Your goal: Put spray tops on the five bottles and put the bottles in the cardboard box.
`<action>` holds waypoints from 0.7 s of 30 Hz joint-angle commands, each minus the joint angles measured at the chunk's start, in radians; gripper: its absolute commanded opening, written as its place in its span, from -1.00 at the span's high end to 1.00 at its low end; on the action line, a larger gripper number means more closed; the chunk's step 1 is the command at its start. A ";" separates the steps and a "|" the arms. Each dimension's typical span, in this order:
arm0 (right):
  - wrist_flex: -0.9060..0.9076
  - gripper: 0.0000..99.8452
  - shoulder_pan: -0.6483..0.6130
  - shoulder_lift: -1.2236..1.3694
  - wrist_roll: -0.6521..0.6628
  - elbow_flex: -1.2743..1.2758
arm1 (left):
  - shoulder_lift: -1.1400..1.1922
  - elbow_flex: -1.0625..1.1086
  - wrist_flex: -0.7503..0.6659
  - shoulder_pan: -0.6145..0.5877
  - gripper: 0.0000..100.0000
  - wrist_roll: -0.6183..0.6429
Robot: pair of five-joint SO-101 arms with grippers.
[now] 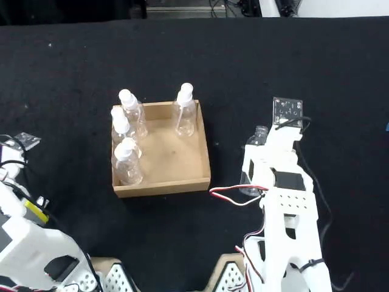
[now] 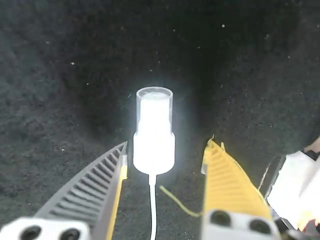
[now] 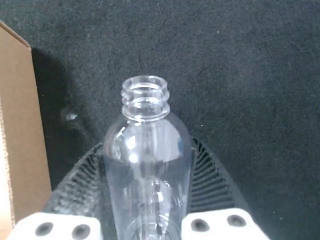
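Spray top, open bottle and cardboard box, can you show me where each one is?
spray top [image 2: 154,147]: left wrist view, on its white collar.
open bottle [image 3: 145,145]: right wrist view, on its clear shoulder.
cardboard box [image 1: 173,159]: high view, on its bare brown floor.

Robotics lab bench — black cloth table [image 1: 316,61], cables [image 1: 243,7] behind.

Your high camera hangs above the table [image 1: 316,55] and looks almost straight down, arm bases at its near edge. Your wrist cameras ride close behind the left gripper [image 2: 165,145] and right gripper [image 3: 148,145], aimed along the fingers. The right one shares the bottle [image 3: 147,155] and cardboard box [image 3: 15,125] wall with the high view.
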 commanded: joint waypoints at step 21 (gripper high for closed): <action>-0.020 0.98 -0.008 -0.039 0.003 0.001 | -0.017 -0.044 0.071 -0.007 0.91 0.000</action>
